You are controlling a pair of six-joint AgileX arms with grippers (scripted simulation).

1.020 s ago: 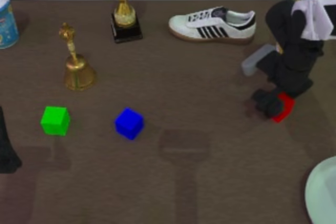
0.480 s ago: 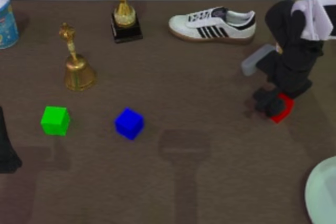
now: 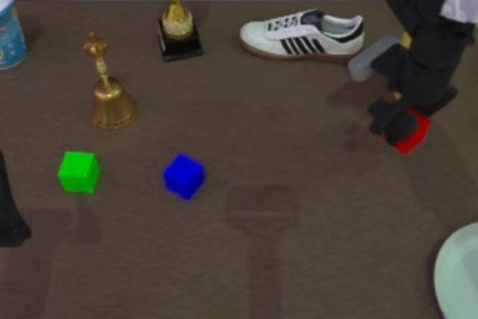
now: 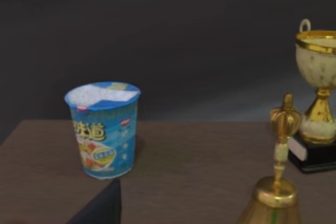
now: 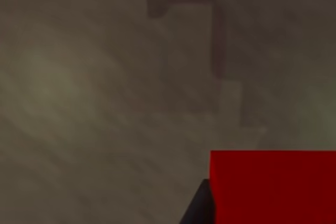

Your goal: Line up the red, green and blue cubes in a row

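Brown tabletop point(image 3: 299, 259): right gripper point(image 3: 396, 121) clamps the red cube point(image 3: 411, 134) beside a striped shoe point(image 3: 302, 35); green cube point(image 3: 78, 172) and blue cube point(image 3: 184, 175) lie far leftward. Noodle cup point(image 4: 104, 128), sealed, lettering unreadable.

I see printed characters and a small logo on the blue cup noodle tub point(image 4: 104, 129), too blurred to read.

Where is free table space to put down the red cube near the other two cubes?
Bare table lies to the right of the blue cube, reaching toward the plate, and between it and the green cube. The back is crowded: bell, trophy, shoe. The right gripper holds the red cube.
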